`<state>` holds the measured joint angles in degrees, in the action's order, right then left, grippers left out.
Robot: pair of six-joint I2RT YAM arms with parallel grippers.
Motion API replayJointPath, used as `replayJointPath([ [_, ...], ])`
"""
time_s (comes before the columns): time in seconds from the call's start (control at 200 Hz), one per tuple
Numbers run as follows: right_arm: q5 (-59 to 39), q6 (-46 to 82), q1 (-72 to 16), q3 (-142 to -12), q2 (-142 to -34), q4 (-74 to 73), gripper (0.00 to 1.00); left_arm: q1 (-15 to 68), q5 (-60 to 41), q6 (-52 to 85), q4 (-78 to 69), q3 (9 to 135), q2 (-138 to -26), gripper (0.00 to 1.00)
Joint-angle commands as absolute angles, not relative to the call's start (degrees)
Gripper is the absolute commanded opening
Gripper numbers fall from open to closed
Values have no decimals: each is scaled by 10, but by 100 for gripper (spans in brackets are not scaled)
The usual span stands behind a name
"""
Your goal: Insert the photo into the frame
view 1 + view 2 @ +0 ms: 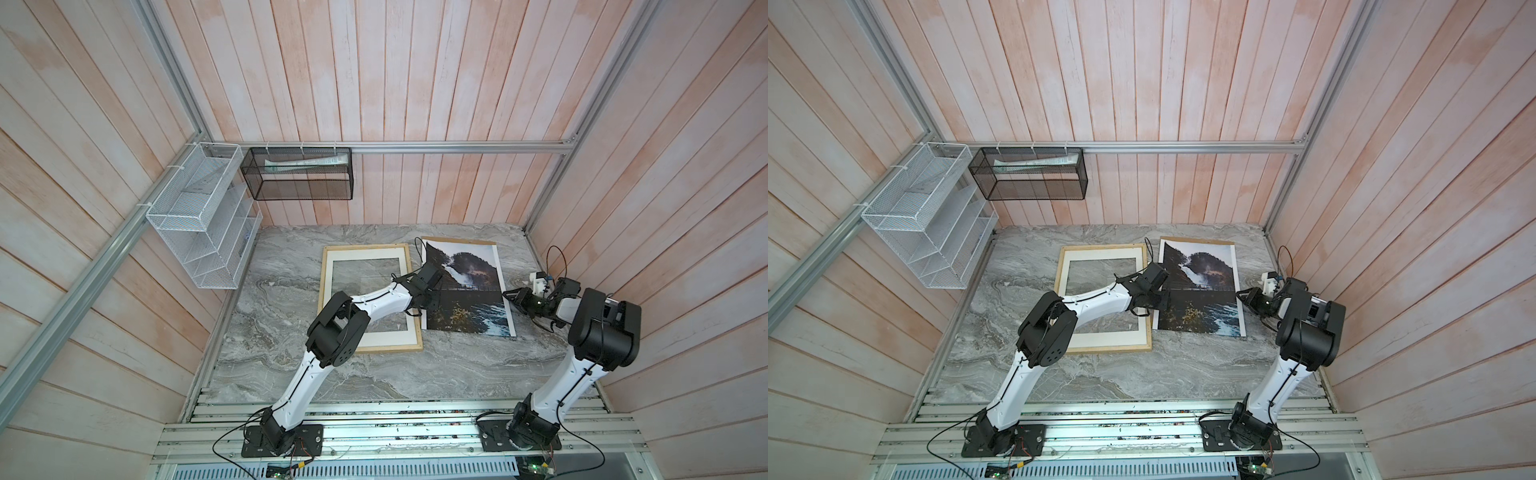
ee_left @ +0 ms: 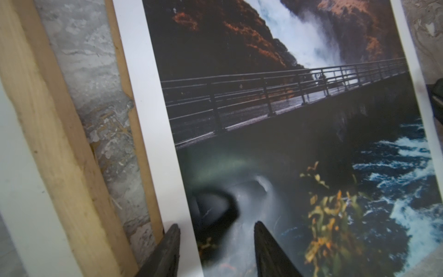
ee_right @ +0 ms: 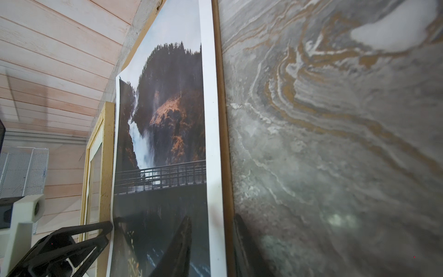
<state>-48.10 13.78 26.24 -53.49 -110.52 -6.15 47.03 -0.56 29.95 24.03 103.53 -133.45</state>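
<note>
1. Left arm (image 1: 378, 300): rounded white link shells between blocky black joint housings, dotted with small dark screws.
2. Elbow housing (image 1: 343, 353): black, with a cluster of round holes; thin black cable clipped along the white shells.
3. Right arm (image 1: 569, 382): same white-and-black build, bulky black elbow, white camera mount (image 1: 540, 284) with looping black wire.
4. Base plates (image 1: 309, 436): flat, black, bolted, trailing loose black wires.
5. Left gripper (image 2: 217, 224): two black tapered fingers (image 2: 271, 254).

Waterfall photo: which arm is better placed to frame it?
Probably left: left gripper is at the edge of the white-bordered waterfall photo nearest the pale wooden frame; right gripper sits farther off.
</note>
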Motion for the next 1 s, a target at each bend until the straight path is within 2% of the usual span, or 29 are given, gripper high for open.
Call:
replayJointPath([
  [0.0,-536,149,256,-521,-1075,-55,31,471,-14,294,256,1038,-1356,51],
  [0.26,-533,154,255,-506,-1041,-53,31,471,-14,294,257,1038,-1354,51],
  [0.66,-540,155,249,-510,-1082,-72,30,471,-24,293,241,1017,-1342,51],
  [0.8,-575,152,248,-522,-1090,-86,30,472,-26,291,240,1014,-1342,50],
  [0.995,-590,124,239,-545,-1082,-54,38,471,-29,291,239,1012,-1341,50],
])
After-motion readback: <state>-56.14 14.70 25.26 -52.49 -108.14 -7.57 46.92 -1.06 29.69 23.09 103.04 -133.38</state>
